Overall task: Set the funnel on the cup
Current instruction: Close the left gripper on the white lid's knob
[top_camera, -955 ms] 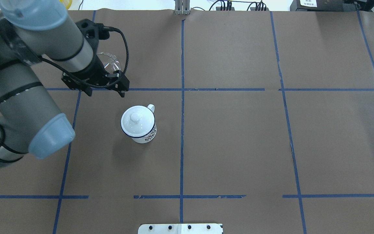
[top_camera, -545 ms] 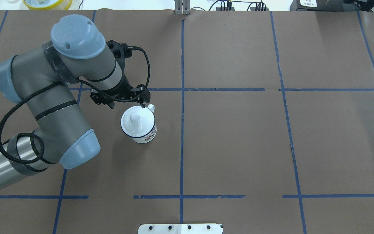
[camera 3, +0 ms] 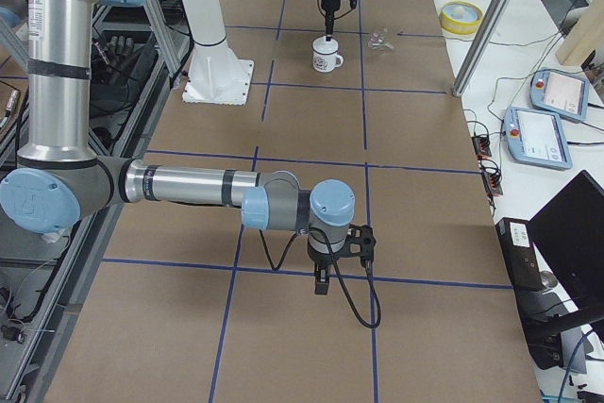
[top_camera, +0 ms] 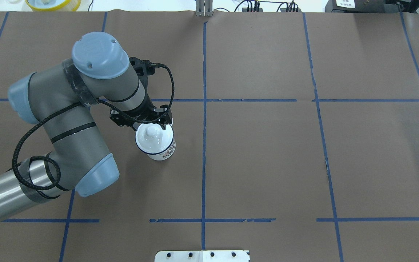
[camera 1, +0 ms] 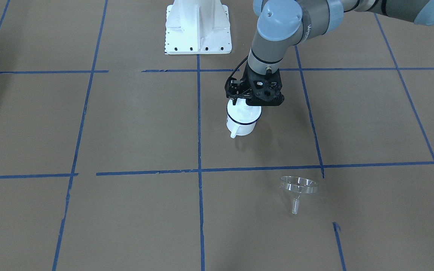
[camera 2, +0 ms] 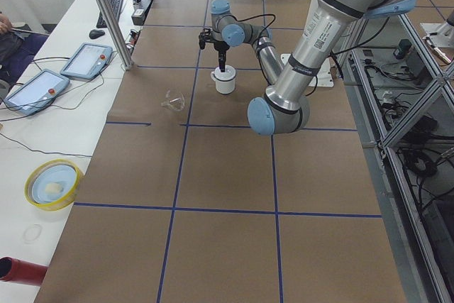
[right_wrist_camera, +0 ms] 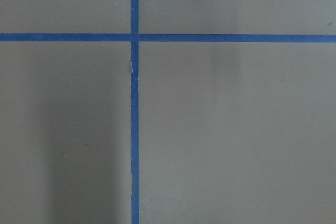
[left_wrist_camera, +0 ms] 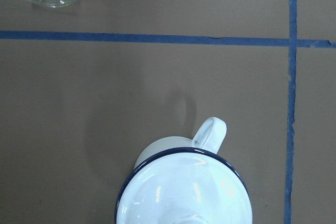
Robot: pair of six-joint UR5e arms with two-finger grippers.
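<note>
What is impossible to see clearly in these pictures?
Funnel: behind the left arm in the overhead view; cut by the top edge in the left wrist view.
Left hand: its body hides the fingers; open or shut unclear.
Right hand: only in the right side view; state unclear.

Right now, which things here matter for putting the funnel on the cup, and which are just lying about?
For the job:
funnel, on the table, apart from the cup
cup, its mouth covered
lid, sitting on the cup
left gripper, over the lid

Just lying about:
yellow dish
tablet
second tablet
</note>
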